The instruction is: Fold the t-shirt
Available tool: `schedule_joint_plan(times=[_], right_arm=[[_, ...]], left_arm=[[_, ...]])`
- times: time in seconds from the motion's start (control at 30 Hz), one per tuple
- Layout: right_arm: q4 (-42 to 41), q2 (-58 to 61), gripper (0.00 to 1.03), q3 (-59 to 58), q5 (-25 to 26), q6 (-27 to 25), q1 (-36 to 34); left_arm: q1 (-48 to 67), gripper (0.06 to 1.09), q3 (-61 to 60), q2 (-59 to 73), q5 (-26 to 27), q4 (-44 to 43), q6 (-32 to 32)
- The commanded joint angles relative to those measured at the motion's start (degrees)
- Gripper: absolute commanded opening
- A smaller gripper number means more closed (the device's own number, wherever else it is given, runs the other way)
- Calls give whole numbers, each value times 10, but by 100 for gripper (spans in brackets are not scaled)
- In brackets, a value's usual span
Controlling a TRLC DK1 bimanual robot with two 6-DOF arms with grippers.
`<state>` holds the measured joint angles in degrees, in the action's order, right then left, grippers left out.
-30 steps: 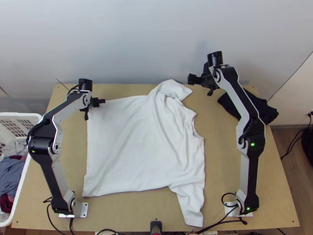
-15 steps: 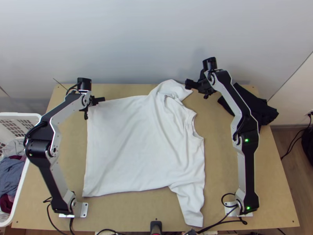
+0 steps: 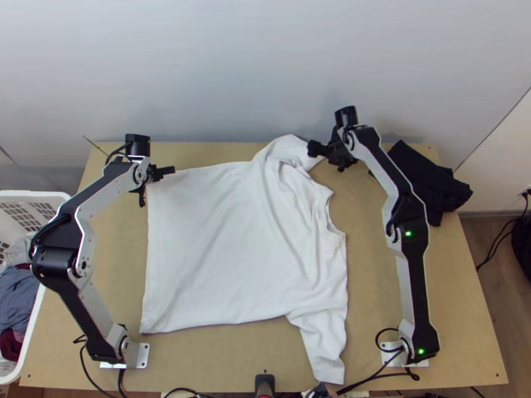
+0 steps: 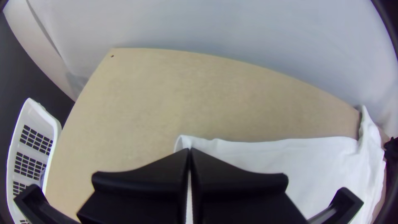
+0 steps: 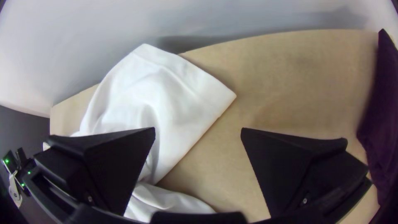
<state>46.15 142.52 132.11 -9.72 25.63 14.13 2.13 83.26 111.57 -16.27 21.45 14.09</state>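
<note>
Right arm's gripper [image 3: 313, 149] has come in toward the shirt's far sleeve since the earlier frames; left arm's gripper [image 3: 171, 170] has edged slightly outward, toward its own side. Shirt lies as it did.

White short-sleeved cloth t-shirt [image 3: 232, 245]: spread sideways on the light wooden table [image 3: 378, 278], hem toward the left arm, neck toward the right. Far sleeve [image 3: 292, 147] rumpled, by the table's far edge; near sleeve [image 3: 325, 351] laid out toward the near edge. Loose creases run through the chest.

Left gripper: at the far hem corner, fingers together in its wrist view. Cannot tell whether cloth is pinched between them. Right gripper: over the far sleeve's end, fingers wide apart.

Elsewhere: dark cloth garment [image 3: 425, 182], bunched at the far right table corner. White plastic laundry basket [image 3: 33, 195] beside the table, left, with grey-blue and dark red clothes [image 3: 16, 292] inside.
</note>
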Motion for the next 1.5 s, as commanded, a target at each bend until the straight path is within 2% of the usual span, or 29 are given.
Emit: schedule_joint_plan(times=[0.0, 0.27, 0.43, 0.53, 0.77, 0.93, 0.97, 1.03, 1.1, 1.13, 1.47], right_arm=[[-12, 22, 96, 2, 0, 7, 0], [-29, 28, 92, 2, 3, 10, 1], [-39, 33, 92, 3, 28, 9, 7], [-52, 34, 84, 3, 46, 9, 11], [-71, 40, 83, 3, 73, 7, 20], [-89, 42, 65, 4, 76, 7, 27], [-93, 42, 57, 4, 77, 7, 28], [-99, 43, 38, 3, 76, 8, 29], [-99, 45, 6, 3, 78, 9, 30], [-99, 45, 3, 3, 82, 12, 30], [-93, -8, 3, 4, 83, 16, 15]], left_arm=[[-1, 10, -16, -18, 0, 1, 2], [-5, 10, -18, -21, 3, 2, 1], [-2, 10, -20, -23, 4, 2, 2], [-2, 10, -20, -27, 4, 2, 2], [-5, 10, -27, -36, 4, 3, 1], [-7, 10, -32, -39, 4, 3, 1], [-7, 10, -32, -40, 4, 3, 1], [-7, 10, -33, -43, 4, 3, 2], [-7, 10, -32, -45, 4, 3, 2], [-7, 10, -32, -46, 4, 3, 2], [-6, 10, -14, -66, 5, 3, 9]])
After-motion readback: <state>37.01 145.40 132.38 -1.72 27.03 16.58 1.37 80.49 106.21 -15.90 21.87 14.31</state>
